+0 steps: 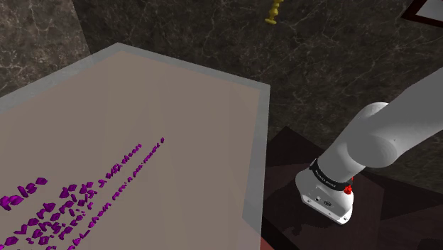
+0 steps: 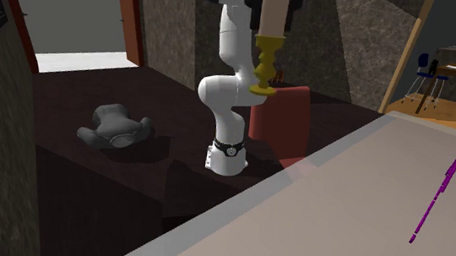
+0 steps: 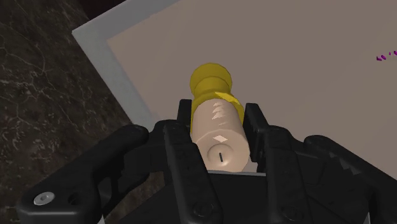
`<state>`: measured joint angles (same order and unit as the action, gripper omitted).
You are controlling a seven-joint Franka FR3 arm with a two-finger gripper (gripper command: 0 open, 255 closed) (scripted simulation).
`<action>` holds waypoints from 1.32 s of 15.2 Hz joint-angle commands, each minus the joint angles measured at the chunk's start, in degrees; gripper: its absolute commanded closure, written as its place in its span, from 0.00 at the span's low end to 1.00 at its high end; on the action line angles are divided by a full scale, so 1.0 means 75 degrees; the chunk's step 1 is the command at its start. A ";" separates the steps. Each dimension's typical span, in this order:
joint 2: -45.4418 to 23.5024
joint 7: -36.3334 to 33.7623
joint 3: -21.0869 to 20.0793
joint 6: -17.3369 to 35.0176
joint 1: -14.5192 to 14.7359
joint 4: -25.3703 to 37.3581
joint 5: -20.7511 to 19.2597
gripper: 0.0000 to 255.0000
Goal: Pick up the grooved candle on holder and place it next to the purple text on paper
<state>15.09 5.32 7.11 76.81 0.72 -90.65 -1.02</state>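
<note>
Black gripper [image 3: 218, 114] fingers clasp the pale grooved candle [image 3: 219, 137] from both sides, holding it high over the paper [image 3: 305, 76], just inside that sheet's pale border and well apart from the purple text [image 3: 382, 57] farther across it. Candle and turned yellow holder [image 2: 267, 63] hang upright, long axis vertical, wick end up in the hand, base pointing down at the paper. Plain grey-beige sheet lies between holder and text. Off the paper's edge, behind the arm's base, stands a red block [image 2: 282, 115], and farther off on the dark floor lies a grey lumpy object [image 2: 116, 127].
</note>
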 commanded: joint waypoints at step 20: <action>0.1749 -0.3937 -0.2830 -0.0218 0.1047 -0.1402 0.1078 1.00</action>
<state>27.69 -22.71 -13.11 75.41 8.20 -101.01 6.50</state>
